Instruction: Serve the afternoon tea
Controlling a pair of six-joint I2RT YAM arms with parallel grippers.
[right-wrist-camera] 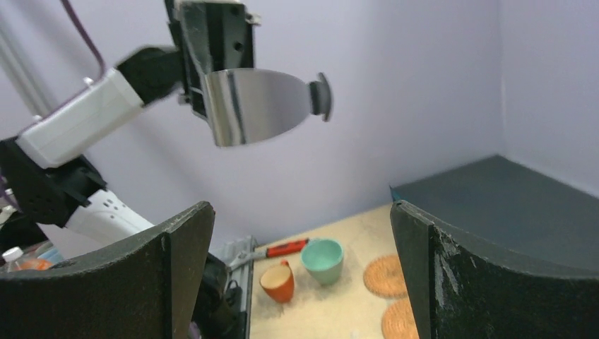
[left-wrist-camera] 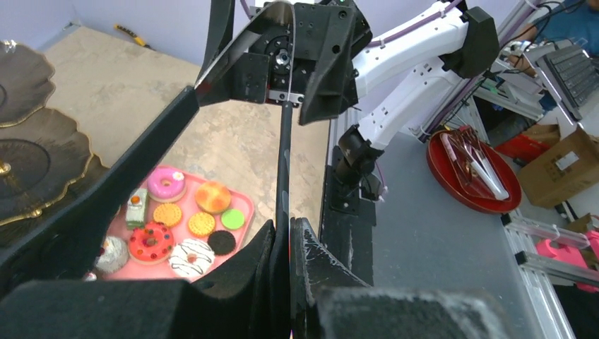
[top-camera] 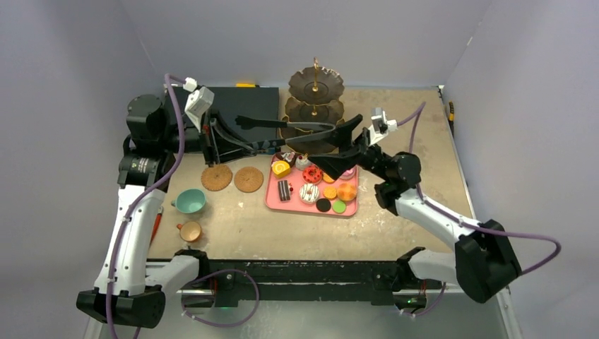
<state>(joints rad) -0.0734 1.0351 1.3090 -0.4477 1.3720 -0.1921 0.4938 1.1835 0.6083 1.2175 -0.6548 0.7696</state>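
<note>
Near the surface's left edge sit the teal cup [top-camera: 190,201] and small tan cup [top-camera: 191,231]. My left fingers [left-wrist-camera: 311,272] clench black tongs [left-wrist-camera: 284,176]; my right fingers [right-wrist-camera: 480,282] hang released over small colourful toy cakes [top-camera: 309,192] on the pink rectangular tray [top-camera: 277,205]: light, rigid, I judge; pinch their sides.

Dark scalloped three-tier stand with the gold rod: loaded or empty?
Empty where visible: the dark scalloped three-tier stand shows bare tiers, bottom one partly hidden; the colourful toy cakes sit on the pink rectangular tray.
</note>
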